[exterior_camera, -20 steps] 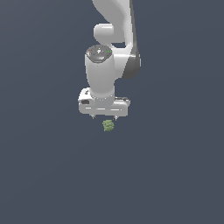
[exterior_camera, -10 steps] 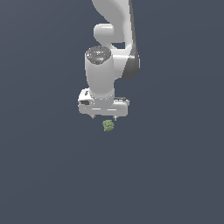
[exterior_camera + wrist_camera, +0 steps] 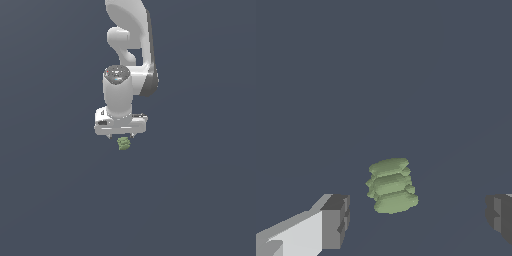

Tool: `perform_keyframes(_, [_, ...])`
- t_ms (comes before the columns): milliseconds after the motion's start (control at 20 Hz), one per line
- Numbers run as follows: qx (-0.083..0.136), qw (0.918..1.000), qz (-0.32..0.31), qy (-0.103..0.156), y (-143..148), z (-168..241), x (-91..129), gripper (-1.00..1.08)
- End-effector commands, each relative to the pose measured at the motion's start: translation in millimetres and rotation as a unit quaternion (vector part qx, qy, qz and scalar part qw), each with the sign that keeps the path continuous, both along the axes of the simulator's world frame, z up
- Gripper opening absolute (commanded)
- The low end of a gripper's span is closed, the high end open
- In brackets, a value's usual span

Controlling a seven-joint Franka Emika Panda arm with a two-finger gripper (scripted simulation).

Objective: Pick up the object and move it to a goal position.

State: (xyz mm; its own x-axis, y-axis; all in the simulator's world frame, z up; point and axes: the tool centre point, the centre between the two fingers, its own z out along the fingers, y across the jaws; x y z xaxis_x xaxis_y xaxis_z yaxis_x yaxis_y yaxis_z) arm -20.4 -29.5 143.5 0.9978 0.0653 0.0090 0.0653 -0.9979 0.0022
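Item: one olive-green blob point(image 3: 391, 186), ridged, on the bare dark floor point(image 3: 60, 200), directly below the claw point(image 3: 121, 137) and between its fingertips point(image 3: 336, 221). Claw: spread wide, touching nothing. Blob's stacked ridges lie across the gap; a straight descent should bracket it.

Arm: white, descending from the frame's top centre.
Fingers point(image 3: 122, 136): pointing down, mid-frame.
Object point(image 3: 124, 144): olive-green lump just below them.

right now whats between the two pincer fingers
The olive-green blob sits in the gap between the open pincer's fingers, touching neither. Around it only bare grey floor shows. The wrist view shows this.
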Motion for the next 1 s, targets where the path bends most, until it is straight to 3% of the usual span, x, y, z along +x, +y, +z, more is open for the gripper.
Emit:
perform_keyframes(0, [0.000, 0.9996, 0.028, 0.001, 3, -14, -8, 1.00])
perform_keyframes(450, [0.000, 0.9955, 0.095, 0.004, 10, -46, -28, 1.00])
perform_keyframes(950, [0.000, 0.9947, 0.103, 0.005, 11, -55, -31, 1.00])
